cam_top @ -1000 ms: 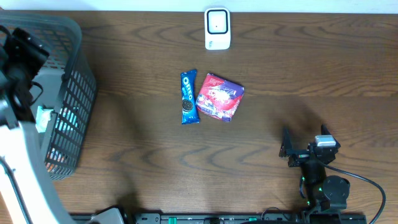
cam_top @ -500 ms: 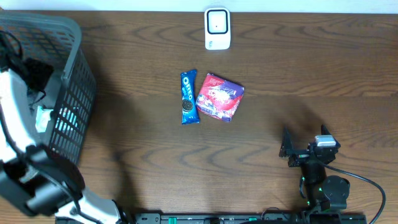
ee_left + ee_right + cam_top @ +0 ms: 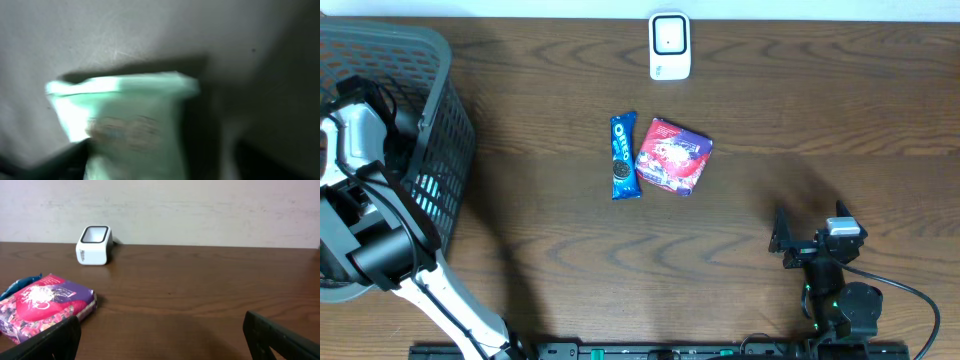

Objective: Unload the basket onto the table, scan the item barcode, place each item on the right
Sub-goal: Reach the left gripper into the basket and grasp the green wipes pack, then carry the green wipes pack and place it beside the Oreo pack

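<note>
Green packet: blurred in the left wrist view. It lies on a plain grey surface inside the basket. Its long axis runs straight out from the left jaws, and its flat sealed end points away from them. Its near end sits between the two fingers.
Table: dark brown wood with a strong grain. It reaches from under the right jaws out to the far edge ahead of them.
Wall: pale and scuffed, rising behind the table's far edge, well ahead of the right jaws.
Basket: grey plastic with mesh sides, standing around the left jaws.
Left arm: white, reaching down into the basket.
Left gripper: the fingers show only as dark blurs at the two lower corners, spread wide. There is a clear gap beside the packet and nothing is clamped.
Right gripper: jaws fully apart, nothing between them, well above bare wood.
Pink packet: flat on the table, ahead and left of the right jaws.
Oreo pack: just beyond the pink packet as seen from the right jaws. Its long axis runs nearly toward the wall.
Scanner: small, white and upright, near the wall, far ahead of the right jaws.
</note>
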### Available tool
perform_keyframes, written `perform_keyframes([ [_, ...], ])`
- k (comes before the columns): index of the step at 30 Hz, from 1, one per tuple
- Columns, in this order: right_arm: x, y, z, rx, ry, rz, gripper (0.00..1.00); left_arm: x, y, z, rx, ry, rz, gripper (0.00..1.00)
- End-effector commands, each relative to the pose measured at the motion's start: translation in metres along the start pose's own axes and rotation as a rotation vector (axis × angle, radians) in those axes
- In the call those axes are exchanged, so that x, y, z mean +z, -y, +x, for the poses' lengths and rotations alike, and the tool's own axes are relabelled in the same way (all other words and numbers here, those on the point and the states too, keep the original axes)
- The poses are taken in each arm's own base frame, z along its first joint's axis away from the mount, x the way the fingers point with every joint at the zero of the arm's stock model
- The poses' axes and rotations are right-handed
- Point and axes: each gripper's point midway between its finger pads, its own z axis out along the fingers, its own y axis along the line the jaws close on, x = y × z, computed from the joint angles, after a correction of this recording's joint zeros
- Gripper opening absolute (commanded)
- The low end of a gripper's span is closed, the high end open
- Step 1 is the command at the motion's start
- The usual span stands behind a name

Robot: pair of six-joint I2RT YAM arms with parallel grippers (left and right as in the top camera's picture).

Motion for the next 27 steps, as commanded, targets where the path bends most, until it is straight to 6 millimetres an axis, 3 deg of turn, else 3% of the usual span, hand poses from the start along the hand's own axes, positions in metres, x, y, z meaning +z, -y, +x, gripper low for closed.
perform_keyframes([
  [1, 0.0, -0.001, 0.001, -0.014, -0.002, -0.004, 0.99, 0.022, -0.004, 0.01, 0.026, -0.048, -0.057, 0.52],
  [5, 0.0, -0.001, 0.001, -0.014, -0.002, -0.004, 0.99, 0.021, -0.006, 0.012, 0.029, -0.058, -0.064, 0.13],
  [6, 0.0, -0.001, 0.001, -0.014, -0.002, -0.004, 0.99, 0.02, -0.009, 0.014, 0.03, -0.066, -0.07, 0.07],
  [10, 0.0, -0.001, 0.001, -0.014, -0.002, -0.004, 0.99, 0.004, -0.013, 0.011, 0.022, -0.058, -0.064, 0.07],
  [13, 0.0, -0.001, 0.001, -0.014, -0.002, -0.004, 0.99, -0.032, -0.014, 0.0, 0.002, 0.01, -0.007, 0.07],
  [18, 0.0, -0.001, 0.001, -0.014, -0.001, -0.004, 0.99, -0.131, -0.008, -0.019, -0.056, 0.199, 0.242, 0.07],
  [19, 0.0, -0.001, 0.001, -0.014, -0.002, -0.004, 0.99, -0.172, -0.003, -0.02, -0.062, 0.254, 0.373, 0.08],
  [20, 0.0, -0.001, 0.001, -0.014, -0.002, -0.004, 0.99, -0.202, -0.001, -0.018, -0.061, 0.294, 0.468, 0.07],
  [23, 0.0, -0.001, 0.001, -0.014, -0.002, -0.004, 0.99, -0.265, -0.001, -0.009, -0.045, 0.383, 0.65, 0.07],
  [27, 0.0, -0.001, 0.001, -0.014, -0.002, -0.004, 0.99, -0.348, -0.005, 0.022, 0.027, 0.483, 0.895, 0.07],
])
